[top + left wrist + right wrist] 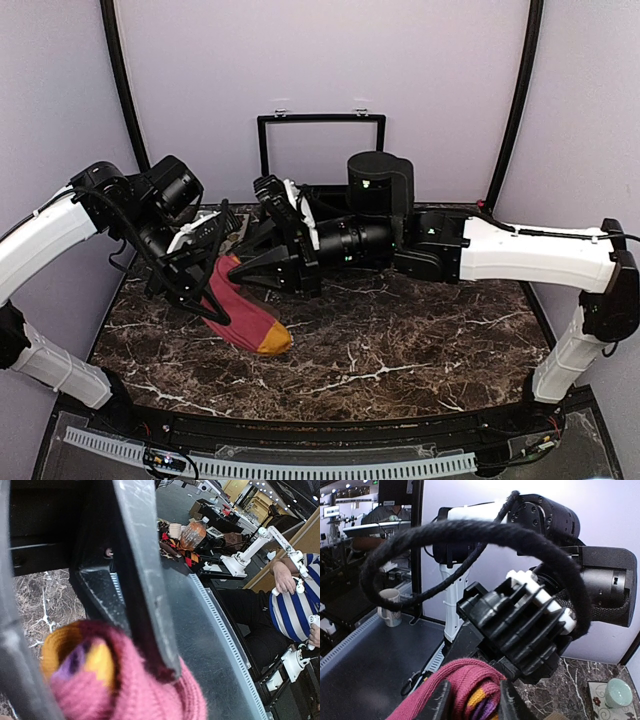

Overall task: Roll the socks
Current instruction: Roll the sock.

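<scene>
Item one, your sock (243,315): red-maroon knit with an orange toe (275,338) and a cuff striped purple and orange. The toe end hangs above the marble table (420,350), left of centre, and the cuff end is raised between your two claws. Next, your left claw (92,675): pressed almost together on the cuff, with one dark finger (150,630) biting into the knit. Then your right claw (472,705): stretched across from the right. Its two fingers flank the bunched cuff, and they are still closing on it. The claws sit just beside each other over the table's left half. Further out you have a black rectangular frame (320,118) upright at the back wall, a pale mug (390,609) on a grey surface off the table, and a small pale-green bowl (618,692) on a patterned mat (600,705).
</scene>
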`<state>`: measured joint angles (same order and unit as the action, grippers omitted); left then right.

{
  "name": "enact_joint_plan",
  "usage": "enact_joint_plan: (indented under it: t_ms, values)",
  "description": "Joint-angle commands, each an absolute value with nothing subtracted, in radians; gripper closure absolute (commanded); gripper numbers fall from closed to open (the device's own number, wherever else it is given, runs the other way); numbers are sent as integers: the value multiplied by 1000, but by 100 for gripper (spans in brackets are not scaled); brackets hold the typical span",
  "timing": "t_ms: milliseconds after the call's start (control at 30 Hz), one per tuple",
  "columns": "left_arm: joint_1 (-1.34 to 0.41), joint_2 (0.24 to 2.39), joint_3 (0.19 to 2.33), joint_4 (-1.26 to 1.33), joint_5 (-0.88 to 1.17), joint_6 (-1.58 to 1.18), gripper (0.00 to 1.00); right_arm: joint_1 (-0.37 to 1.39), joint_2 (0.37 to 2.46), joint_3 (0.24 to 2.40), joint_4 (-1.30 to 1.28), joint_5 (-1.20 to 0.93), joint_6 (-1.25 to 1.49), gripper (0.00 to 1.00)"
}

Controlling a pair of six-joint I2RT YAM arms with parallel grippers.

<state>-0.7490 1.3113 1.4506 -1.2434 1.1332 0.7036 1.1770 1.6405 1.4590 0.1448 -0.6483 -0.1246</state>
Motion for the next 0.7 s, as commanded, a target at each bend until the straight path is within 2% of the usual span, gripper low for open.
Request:
enact_joint_plan:
  t_ms: [0,100,267,500,667]
  values:
    - [-749,1299,1479,-1252,1104,725,100,1172,1652,1479,132,-616,-95,79]
    - [-749,1297,1486,-1234,1047,721,100,1172,1635,1452,154,-585,-59,99]
    - [-750,1298,1488,-1095,780,640,100,1177,1602,1393,203,-451,44,100]
    - [-750,1266,1456,-849,460,589,98,1233,1650,1384,187,-90,210,100]
    - [-751,1203,1378,-704,305,643,75,1261,1669,1323,314,63,355,100]
